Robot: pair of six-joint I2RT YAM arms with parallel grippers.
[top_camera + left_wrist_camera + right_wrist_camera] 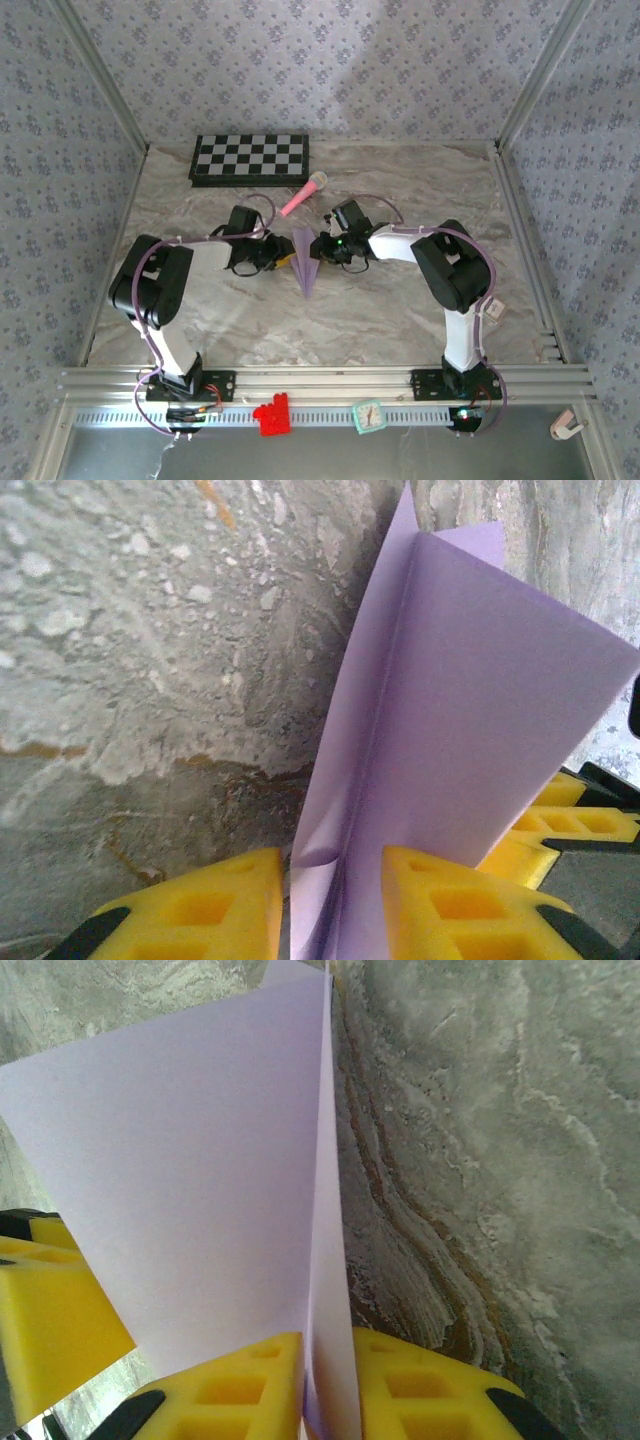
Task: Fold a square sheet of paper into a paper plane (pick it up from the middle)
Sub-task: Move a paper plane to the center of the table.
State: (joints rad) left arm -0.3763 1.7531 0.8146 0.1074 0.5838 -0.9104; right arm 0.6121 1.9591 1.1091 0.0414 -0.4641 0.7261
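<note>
OK, we see the marble table (400, 320) with the checkered board (250, 158) at its far edge, left of centre. Mid-table lies the paper plane (306, 262), sharp tip pointing near, and the pink toy microphone (303, 195) just beyond it. Pads of the right gripper (327, 1380) straddle a fold of the plane. Pads of the left gripper (332, 900) straddle its folds, slightly apart; clamped or not, we cannot tell.
</note>
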